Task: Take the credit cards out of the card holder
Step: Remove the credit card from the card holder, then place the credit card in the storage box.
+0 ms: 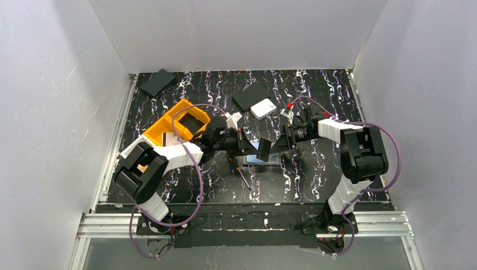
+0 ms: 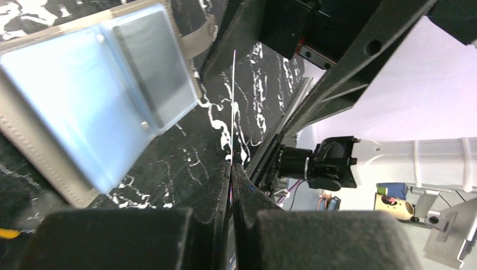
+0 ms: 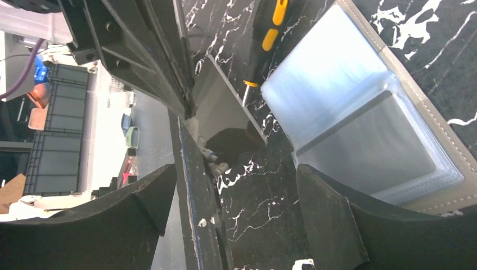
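Observation:
The card holder (image 1: 260, 161) lies open on the black marbled table under both grippers. In the left wrist view the card holder (image 2: 34, 140) shows a pale blue card (image 2: 67, 101) and a greyish card (image 2: 152, 67) in its clear sleeves. My left gripper (image 2: 232, 166) is shut on a thin credit card (image 2: 233, 107), seen edge-on and held tilted above the table. From the right wrist that credit card (image 3: 225, 107) shows as a grey reflective plate. My right gripper (image 3: 235, 171) is open just short of it, with nothing between its fingers.
A yellow-and-black screwdriver (image 1: 243, 177) lies just left of the holder. An orange bin (image 1: 180, 125) stands at the left, a white square box (image 1: 262, 108) behind the grippers, and flat black rectangles (image 1: 158, 81) further back. White walls enclose the table.

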Robot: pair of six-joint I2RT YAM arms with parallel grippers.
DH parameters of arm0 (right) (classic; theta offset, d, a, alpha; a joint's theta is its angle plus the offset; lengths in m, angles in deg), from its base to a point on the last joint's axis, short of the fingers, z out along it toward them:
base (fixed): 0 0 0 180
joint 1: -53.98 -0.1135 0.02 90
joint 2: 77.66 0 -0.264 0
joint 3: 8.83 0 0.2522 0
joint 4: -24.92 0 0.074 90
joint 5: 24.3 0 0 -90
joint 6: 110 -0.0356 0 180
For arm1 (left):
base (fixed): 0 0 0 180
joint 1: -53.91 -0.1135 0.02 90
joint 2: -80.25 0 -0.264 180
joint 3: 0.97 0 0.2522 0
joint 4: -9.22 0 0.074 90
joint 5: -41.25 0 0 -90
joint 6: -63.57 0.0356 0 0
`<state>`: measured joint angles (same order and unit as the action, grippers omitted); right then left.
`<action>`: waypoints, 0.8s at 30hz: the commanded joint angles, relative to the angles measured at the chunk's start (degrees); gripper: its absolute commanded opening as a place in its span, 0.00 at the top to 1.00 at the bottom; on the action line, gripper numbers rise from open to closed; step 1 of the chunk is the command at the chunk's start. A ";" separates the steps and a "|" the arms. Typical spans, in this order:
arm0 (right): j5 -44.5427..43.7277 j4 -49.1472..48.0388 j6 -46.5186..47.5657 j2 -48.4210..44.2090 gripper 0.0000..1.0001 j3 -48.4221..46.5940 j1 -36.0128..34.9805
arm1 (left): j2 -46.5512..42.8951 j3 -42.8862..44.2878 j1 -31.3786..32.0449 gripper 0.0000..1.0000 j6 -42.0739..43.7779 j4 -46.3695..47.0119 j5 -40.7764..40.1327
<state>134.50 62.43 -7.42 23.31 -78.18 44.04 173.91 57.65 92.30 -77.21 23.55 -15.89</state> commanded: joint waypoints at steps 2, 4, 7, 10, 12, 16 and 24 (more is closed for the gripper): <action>5.00 -5.42 -4.96 -0.46 0.14 0.89 -0.17 | 0.26 2.66 1.65 1.00 -2.89 5.78 2.41; 5.26 -6.31 -5.93 -0.59 0.16 1.15 -0.17 | 0.69 2.96 1.83 1.00 -3.44 6.97 2.66; 6.14 -7.03 -6.83 -0.81 0.25 1.19 -0.17 | 1.14 3.05 1.89 1.00 -4.18 7.97 2.98; 7.85 -8.45 -8.22 -0.94 0.39 1.45 0.15 | 1.16 2.50 1.95 1.00 -4.23 8.28 2.67; 9.34 -8.75 -8.31 -1.03 0.49 1.45 0.42 | 1.32 2.19 1.92 1.00 -4.36 8.50 2.54; 13.05 -8.26 -7.21 -1.46 0.76 1.17 0.45 | 1.88 1.82 1.95 1.00 -4.97 9.06 2.39; 9.83 10.09 11.55 -2.99 0.99 -3.72 0.44 | -0.26 -0.93 -0.30 0.70 -7.28 9.17 -0.79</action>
<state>146.87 60.24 -9.43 23.29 -77.61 44.59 176.16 58.63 93.77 -83.12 31.03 -15.08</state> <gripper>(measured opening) 0.033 0.184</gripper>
